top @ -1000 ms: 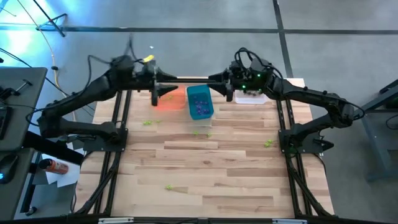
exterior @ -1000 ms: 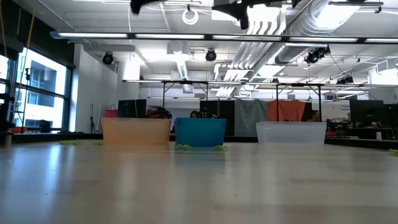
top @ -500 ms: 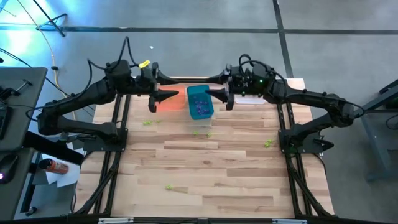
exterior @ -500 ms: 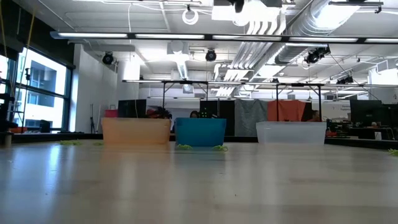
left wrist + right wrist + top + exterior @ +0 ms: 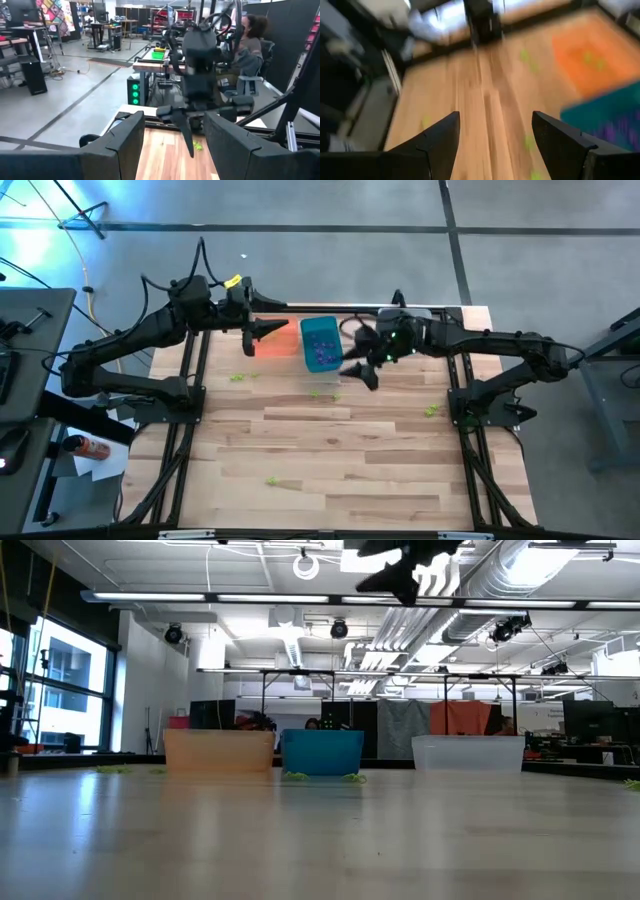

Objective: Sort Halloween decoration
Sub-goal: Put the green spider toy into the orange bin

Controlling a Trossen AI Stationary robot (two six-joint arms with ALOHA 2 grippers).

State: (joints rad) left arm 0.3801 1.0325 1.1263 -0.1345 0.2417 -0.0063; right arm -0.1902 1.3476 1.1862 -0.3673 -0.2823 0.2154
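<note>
- The right gripper, dark two-fingered jaws spread and empty, hangs high above the light wooden slat table, just beside the teal plastic bin on its near side.
- The Halloween decoration lies scattered: purple trinkets inside the teal bin, and tiny yellow-green spidery plastic trinkets loose on the wood, one cluster just below the teal bin and almost under the right gripper.
- Others lie farther off: one trinket beside the right arm's base, one toward the left side, one alone near the front edge.
- The right arm looks the nearer to the cluster by the teal bin; the reach would be nearly straight down.
- The left gripper, fingers parted and holding nothing, waits over the orange translucent bin.
- The trinkets are too small to judge any long axis; the clear plastic bin is hidden by the right arm from above.
</note>
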